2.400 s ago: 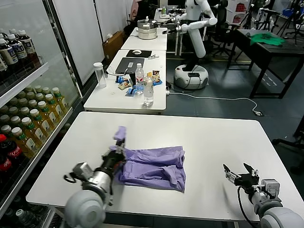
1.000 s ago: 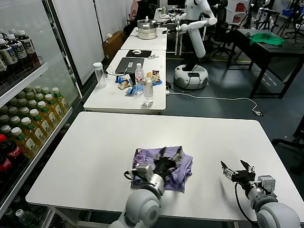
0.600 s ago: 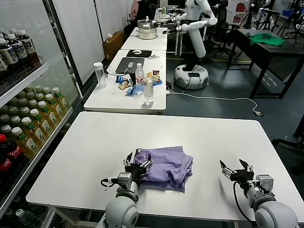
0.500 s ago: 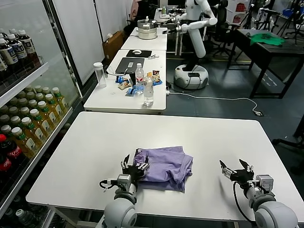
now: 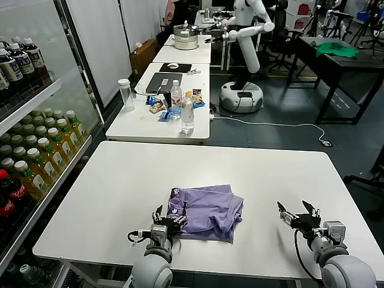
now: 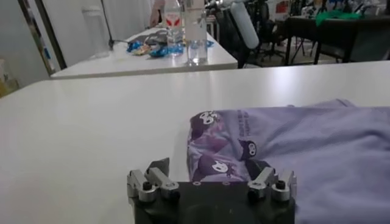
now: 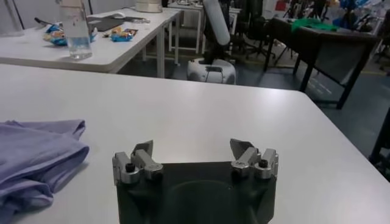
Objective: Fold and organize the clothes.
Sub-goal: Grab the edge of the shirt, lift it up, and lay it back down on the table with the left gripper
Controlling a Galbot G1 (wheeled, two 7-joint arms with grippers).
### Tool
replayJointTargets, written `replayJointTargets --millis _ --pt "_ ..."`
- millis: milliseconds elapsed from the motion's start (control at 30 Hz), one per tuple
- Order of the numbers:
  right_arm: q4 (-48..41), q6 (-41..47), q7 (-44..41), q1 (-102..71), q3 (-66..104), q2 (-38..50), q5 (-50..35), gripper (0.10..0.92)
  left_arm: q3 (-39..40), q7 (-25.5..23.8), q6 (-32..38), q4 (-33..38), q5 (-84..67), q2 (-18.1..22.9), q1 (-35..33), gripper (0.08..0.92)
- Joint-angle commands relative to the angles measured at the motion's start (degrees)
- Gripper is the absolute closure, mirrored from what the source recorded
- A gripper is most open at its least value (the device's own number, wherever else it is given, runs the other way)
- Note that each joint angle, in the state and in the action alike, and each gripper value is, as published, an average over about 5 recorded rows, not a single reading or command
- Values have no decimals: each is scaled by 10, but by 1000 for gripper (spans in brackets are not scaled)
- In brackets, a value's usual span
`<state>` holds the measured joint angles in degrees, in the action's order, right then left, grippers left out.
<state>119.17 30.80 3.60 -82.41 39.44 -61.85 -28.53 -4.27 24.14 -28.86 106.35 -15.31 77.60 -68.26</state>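
Your left pincer [image 5: 166,219] sits low at the near edge of the worktop [image 5: 120,180], jaws spread wide w/ nothing held between them. Directly ahead of it, right at the fingertips, lies the T-shirt [image 5: 207,210] — the left wrist view shows its near folded edge, w/ the small white printed marks, reaching in between the jaws but not gripped.

Further out to that pincer's right, well apart across bare worktop, your right pincer [image 5: 301,217] hovers near the front edge, jaws also wide, empty. The shirt's nearest edge lies off to its left, well short of its jaws.

Progress, as I judge it: the shirt is gathered into a compact, roughly rectangular bundle approx mid-worktop, so most of the folding looks done. It's not tidy though — the right side bulges, the edges are rumpled, layers don't line up. What's left is prob. a last fold or a smoothing pass, then squaring it up — you've got both pincers free for that.
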Motion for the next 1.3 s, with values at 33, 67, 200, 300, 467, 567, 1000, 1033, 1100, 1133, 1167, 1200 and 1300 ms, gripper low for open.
replayJointTargets --millis 33,67,200,300,467,567,1000,1033,1100,1133,1167,1200,1300 --pt "2 0 0 -1 1 0 1 203 -18 1 -11 5 -218 0 0 226" --pt "2 -1 0 -1 1 0 1 203 -21 1 -6 7 -242 1 0 254" --pt "5 -1 0 -3 2 1 0 203 -30 -1 16 10 -295 5 -1 366" --pt "6 -2 1 -3 2 2 0 203 -36 0 33 11 -323 9 -1 453" --pt "9 -2 1 -6 5 0 0 203 -51 1 61 10 -369 17 -3 601" --pt "11 -3 1 -9 7 -1 0 203 -65 1 73 17 -406 20 -5 687" --pt "14 -3 2 -6 11 -7 -2 203 -225 1 85 100 -558 -45 -15 887" --pt "14 -3 2 -5 10 -7 -2 203 -243 1 82 108 -568 -58 -14 887" --pt "14 -3 1 -3 9 -8 -2 203 -288 -1 77 119 -596 -97 -9 887" --pt "14 -3 1 -2 9 -8 -2 203 -311 -2 74 123 -613 -120 -6 887" --pt "14 -3 1 -2 9 -8 -3 203 -335 -5 71 125 -630 -144 -3 887" --pt "13 -3 1 -1 9 -8 -3 203 -360 -8 68 127 -648 -168 1 887" --pt "11 -4 0 2 8 -10 -3 203 -410 -15 57 138 -680 -223 11 887"
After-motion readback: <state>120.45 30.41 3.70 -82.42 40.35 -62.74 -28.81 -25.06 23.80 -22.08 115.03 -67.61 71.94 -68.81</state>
